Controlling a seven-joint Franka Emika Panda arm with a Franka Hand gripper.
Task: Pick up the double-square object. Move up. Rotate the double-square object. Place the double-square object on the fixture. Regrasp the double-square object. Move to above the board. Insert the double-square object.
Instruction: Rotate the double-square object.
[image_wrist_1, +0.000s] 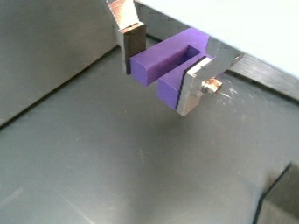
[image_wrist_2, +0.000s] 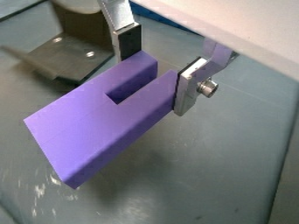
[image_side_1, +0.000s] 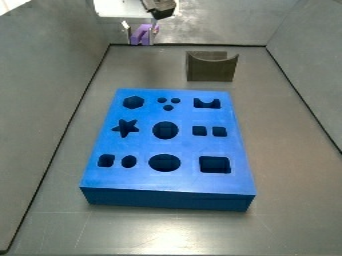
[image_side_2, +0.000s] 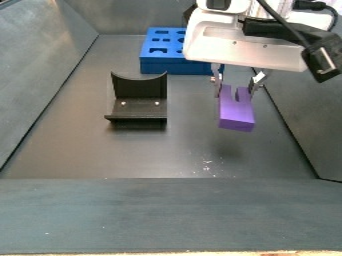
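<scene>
The double-square object (image_wrist_1: 163, 59) is a lilac block with a slot cut in it. It sits between the silver fingers (image_wrist_1: 193, 87) of my gripper (image_wrist_1: 163, 66), which is shut on it. In a side view the block (image_side_2: 238, 112) hangs from the gripper (image_side_2: 239, 88) above the grey floor, to the right of the dark fixture (image_side_2: 136, 100). The blue board (image_side_2: 168, 48) lies further back. Another side view shows the gripper (image_side_1: 139, 28) and the block (image_side_1: 139, 37) at the far end, left of the fixture (image_side_1: 210, 66) and beyond the board (image_side_1: 171, 140).
Grey walls (image_side_1: 74, 100) enclose the floor on all sides. The fixture (image_wrist_2: 65, 57) also shows in a wrist view, beside the held block (image_wrist_2: 100, 131). The board has several shaped holes, among them a star (image_side_1: 126, 127).
</scene>
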